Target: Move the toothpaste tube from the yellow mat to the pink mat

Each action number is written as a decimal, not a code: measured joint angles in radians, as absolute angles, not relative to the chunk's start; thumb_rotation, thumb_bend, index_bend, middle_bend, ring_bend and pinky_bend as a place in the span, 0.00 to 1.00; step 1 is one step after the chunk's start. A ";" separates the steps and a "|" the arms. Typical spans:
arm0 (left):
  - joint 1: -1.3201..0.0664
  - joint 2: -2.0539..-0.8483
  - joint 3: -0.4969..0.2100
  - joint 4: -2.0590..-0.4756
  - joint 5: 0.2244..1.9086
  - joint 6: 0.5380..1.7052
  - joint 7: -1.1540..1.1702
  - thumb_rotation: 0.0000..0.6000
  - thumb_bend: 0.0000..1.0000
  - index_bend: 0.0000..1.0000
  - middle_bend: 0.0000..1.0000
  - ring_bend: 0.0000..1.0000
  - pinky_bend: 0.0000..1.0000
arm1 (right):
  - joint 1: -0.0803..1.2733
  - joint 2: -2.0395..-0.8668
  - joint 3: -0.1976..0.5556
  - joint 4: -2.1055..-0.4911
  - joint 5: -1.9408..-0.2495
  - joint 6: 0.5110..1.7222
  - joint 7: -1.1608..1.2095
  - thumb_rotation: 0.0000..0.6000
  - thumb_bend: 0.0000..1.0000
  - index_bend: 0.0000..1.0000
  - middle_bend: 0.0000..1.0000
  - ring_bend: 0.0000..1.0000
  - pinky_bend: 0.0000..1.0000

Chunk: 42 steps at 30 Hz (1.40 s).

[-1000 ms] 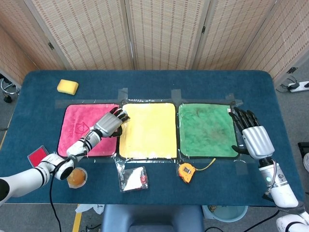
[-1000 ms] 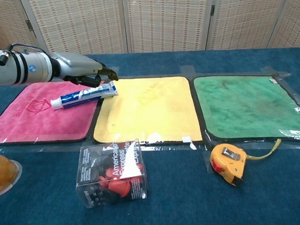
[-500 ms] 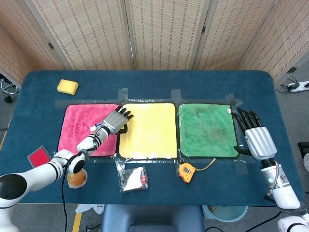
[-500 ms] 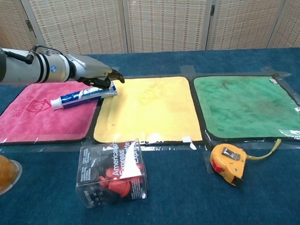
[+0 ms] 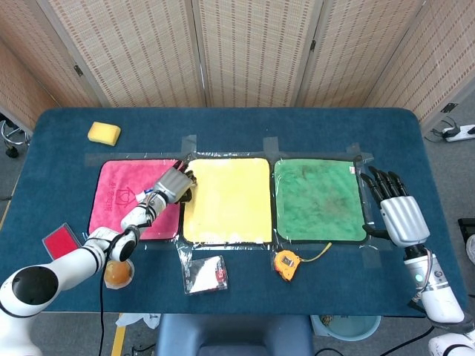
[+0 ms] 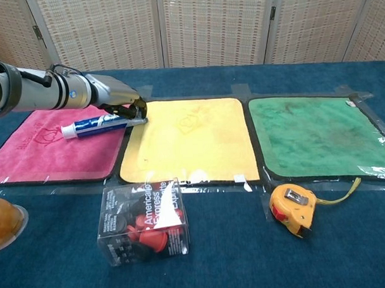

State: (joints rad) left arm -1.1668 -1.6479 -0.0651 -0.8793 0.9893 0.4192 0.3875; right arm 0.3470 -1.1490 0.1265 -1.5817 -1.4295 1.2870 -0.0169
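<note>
The blue and white toothpaste tube (image 6: 94, 126) lies across the right part of the pink mat (image 6: 41, 155), cap end pointing left, tail at the seam with the yellow mat (image 6: 186, 141). My left hand (image 6: 118, 102) has its fingers curled down around the tube's tail and grips it. In the head view this left hand (image 5: 172, 187) sits over the border between the pink mat (image 5: 119, 200) and the yellow mat (image 5: 226, 200), hiding most of the tube. My right hand (image 5: 397, 211) stands open beside the table's right edge, holding nothing.
A green mat (image 5: 319, 200) lies right of the yellow one. In front of the mats are a clear box of red parts (image 6: 143, 220) and a yellow tape measure (image 6: 291, 207). An orange cup (image 5: 119, 273), a red pad (image 5: 58, 240) and a yellow sponge (image 5: 104, 133) sit at the left.
My left hand's fingers have curled down from above the tube onto its tail, and the tube has shifted slightly left onto the pink mat. My right hand has eased slightly back toward the table's right edge.
</note>
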 measured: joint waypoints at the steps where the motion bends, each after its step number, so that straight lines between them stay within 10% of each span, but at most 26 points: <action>1: -1.165 -1.644 -0.063 -0.883 0.983 0.420 0.389 0.01 0.94 0.29 0.23 0.09 0.00 | 0.347 -1.150 0.126 -1.580 -1.430 1.287 -0.016 1.00 0.15 0.00 0.00 0.00 0.00; 28: -1.067 -1.490 -0.097 -1.071 0.913 0.571 0.284 0.01 0.94 0.18 0.19 0.09 0.00 | 0.337 -1.136 0.124 -1.586 -1.451 1.297 0.002 1.00 0.15 0.00 0.00 0.00 0.00; 42: -0.843 -1.306 -0.203 -1.393 0.898 0.894 0.115 0.48 0.89 0.20 0.18 0.08 0.00 | 0.325 -1.047 0.083 -1.615 -1.489 1.260 0.091 1.00 0.15 0.00 0.00 0.00 0.00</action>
